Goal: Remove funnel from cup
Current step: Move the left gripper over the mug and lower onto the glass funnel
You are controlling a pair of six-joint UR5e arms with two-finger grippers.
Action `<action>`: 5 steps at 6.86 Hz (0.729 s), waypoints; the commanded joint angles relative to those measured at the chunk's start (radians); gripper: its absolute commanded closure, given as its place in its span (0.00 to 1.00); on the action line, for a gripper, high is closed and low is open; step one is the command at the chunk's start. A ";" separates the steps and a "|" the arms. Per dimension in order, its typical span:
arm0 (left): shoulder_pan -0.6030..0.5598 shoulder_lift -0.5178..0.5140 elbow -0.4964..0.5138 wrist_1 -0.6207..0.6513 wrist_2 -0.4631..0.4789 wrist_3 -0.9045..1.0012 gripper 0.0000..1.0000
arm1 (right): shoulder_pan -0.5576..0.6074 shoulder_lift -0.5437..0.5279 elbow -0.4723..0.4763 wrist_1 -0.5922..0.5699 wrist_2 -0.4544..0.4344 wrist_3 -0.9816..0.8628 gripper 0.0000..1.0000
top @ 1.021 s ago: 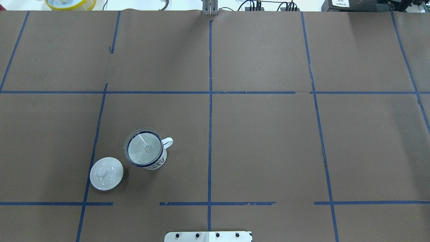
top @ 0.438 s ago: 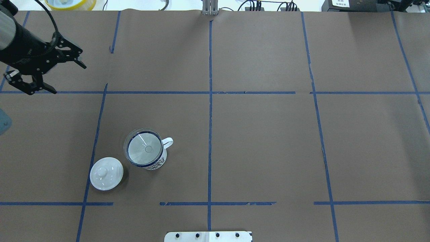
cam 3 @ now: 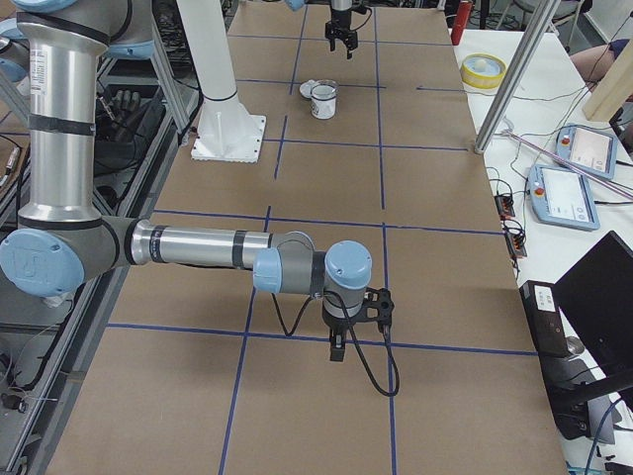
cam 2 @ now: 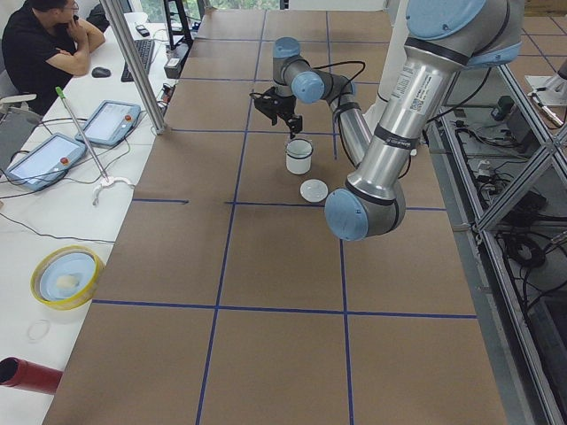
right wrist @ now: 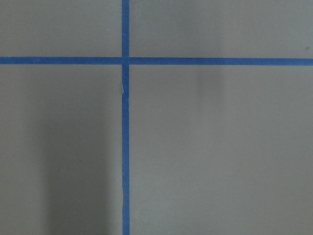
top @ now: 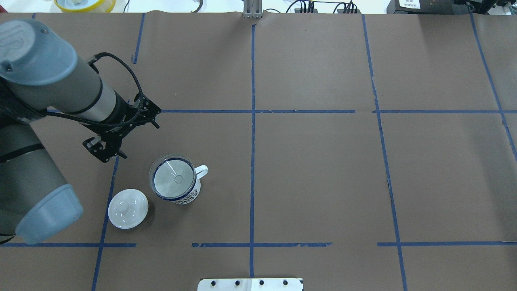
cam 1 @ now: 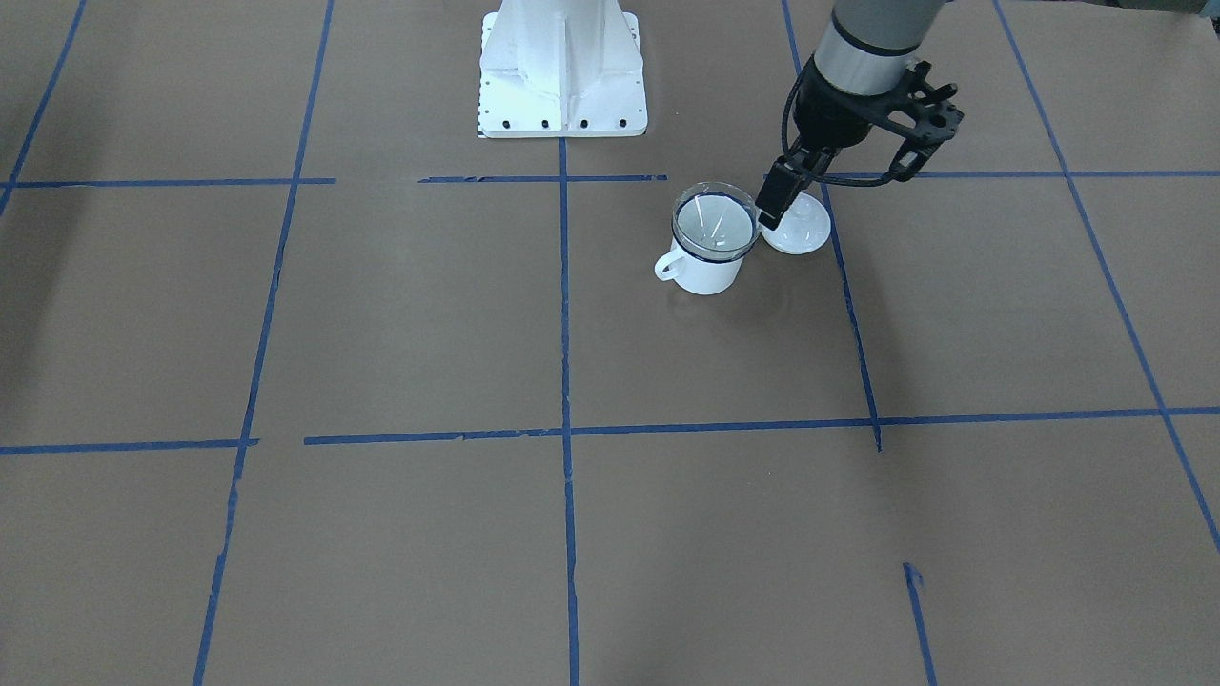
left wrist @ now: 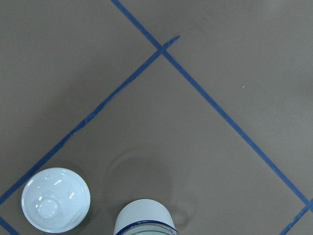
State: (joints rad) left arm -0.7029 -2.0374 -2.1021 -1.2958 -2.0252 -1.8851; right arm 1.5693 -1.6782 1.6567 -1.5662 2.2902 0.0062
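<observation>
The cup (top: 183, 197), a white enamel mug with a dark blue rim, stands left of the table's middle. The clear funnel (top: 173, 180) sits in its mouth. Both also show in the front view, cup (cam 1: 707, 272) and funnel (cam 1: 715, 227). My left gripper (top: 140, 141) is open and empty, hovering just beyond and left of the cup; in the front view (cam 1: 834, 198) one finger hangs beside the funnel's rim. The left wrist view shows the cup's top edge (left wrist: 144, 219) and the white lid. My right gripper (cam 3: 337, 348) hovers over bare table far from the cup; it is open.
A white knobbed lid (top: 128, 209) lies on the table close to the cup, on its near left. The robot's base (cam 1: 562, 71) stands at the table's edge. A yellow-rimmed bowl (cam 2: 66, 276) sits on the side bench, and an operator (cam 2: 40, 40) sits there.
My left arm has come into the overhead view from the far left and moved toward the cup, gripper open. The cup, funnel and lid have not moved.
</observation>
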 commanded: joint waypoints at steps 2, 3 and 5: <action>0.087 -0.075 0.132 -0.020 0.048 -0.052 0.02 | 0.000 0.000 0.000 0.000 0.000 0.000 0.00; 0.112 -0.076 0.178 -0.080 0.063 -0.095 0.04 | 0.000 0.000 0.000 0.000 0.000 0.000 0.00; 0.115 -0.099 0.235 -0.127 0.063 -0.097 0.08 | 0.000 0.000 0.000 0.000 0.000 0.000 0.00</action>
State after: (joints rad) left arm -0.5930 -2.1194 -1.9125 -1.3908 -1.9638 -1.9763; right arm 1.5693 -1.6782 1.6567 -1.5662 2.2902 0.0061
